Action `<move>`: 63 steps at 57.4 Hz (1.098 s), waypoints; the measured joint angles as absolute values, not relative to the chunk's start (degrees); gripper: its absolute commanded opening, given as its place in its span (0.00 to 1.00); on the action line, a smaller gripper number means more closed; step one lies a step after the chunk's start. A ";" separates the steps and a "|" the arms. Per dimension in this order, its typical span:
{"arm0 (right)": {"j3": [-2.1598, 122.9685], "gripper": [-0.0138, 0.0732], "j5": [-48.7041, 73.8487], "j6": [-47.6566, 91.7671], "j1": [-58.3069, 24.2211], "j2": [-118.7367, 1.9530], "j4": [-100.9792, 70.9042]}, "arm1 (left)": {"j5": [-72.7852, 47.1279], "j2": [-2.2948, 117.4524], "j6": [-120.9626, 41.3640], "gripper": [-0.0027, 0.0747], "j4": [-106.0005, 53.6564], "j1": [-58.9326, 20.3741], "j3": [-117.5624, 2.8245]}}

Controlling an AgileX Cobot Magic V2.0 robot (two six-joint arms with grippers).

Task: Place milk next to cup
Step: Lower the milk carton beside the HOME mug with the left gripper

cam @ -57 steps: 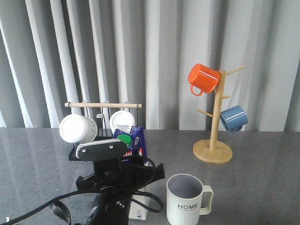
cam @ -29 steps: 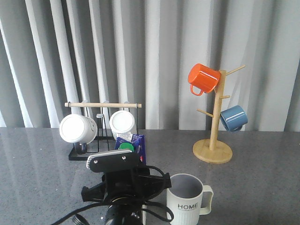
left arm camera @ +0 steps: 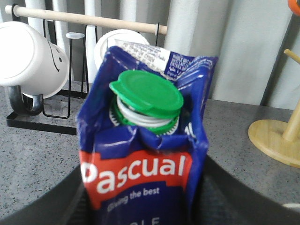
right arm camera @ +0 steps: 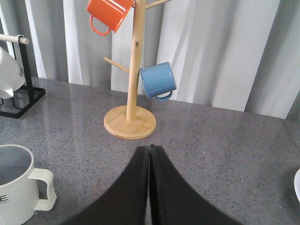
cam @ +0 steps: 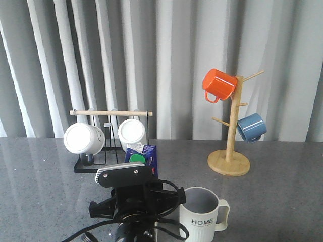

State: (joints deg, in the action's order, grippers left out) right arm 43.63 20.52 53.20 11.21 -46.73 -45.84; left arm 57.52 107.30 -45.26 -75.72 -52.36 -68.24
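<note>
1. Near the front edge of the grey speckled table (cam: 282,201), the left gripper (left arm camera: 145,206) is clamped around the milk carton (left arm camera: 143,154), dark fingers on both flanks (fingertips out of shot in the wrist view).
2. Milk carton: upright, blue top crumpled, green cap (left arm camera: 146,91) on it, red "Pascual" band facing the left wrist camera. In the front view only its blue top (cam: 144,154) shows above the left arm (cam: 131,201).
3. Whether the carton's base touches the table: cannot tell, arm hides it.
4. "HOME" mug (cam: 202,216) stands upright just beside the arm, on the robot's right of the carton, handle pointing to the right, grey inside.
5. Right gripper (right arm camera: 149,154): fingers pressed together, nothing between them, hovering above bare table, apart from the "HOME" mug (right arm camera: 16,187).
6. Behind: black wire rack with wooden bar (cam: 111,113), two white mugs (cam: 84,138) hanging on it.
7. Far right: wooden mug tree (cam: 229,161) carrying an orange mug (cam: 218,84) and a blue mug (cam: 251,127).
</note>
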 measured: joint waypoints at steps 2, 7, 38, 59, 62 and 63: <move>43.63 0.15 20.52 53.20 11.21 -46.73 -45.84 | 57.52 107.30 -45.26 0.12 -75.72 -52.36 -68.24; 43.63 0.15 20.52 53.20 11.21 -46.73 -45.84 | 57.52 107.30 -45.26 0.12 -75.72 -52.36 -68.24; 43.63 0.15 20.52 53.20 11.21 -46.73 -45.84 | 57.41 107.30 -45.26 0.12 -75.72 -52.36 -68.24; 43.63 0.15 20.52 53.20 11.21 -46.73 -45.84 | 57.42 107.30 -46.35 0.23 -75.42 -52.36 -68.24; 43.63 0.15 20.52 53.20 11.21 -46.73 -45.84 | 57.42 107.30 -46.43 0.29 -75.35 -52.36 -68.24; 43.63 0.15 20.52 53.20 11.21 -46.73 -45.84 | 57.42 107.30 -46.49 0.32 -75.35 -52.36 -68.24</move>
State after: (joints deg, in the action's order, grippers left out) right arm 43.63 20.52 53.20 11.21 -46.73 -45.84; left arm 57.42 107.30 -46.49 -75.35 -52.36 -68.24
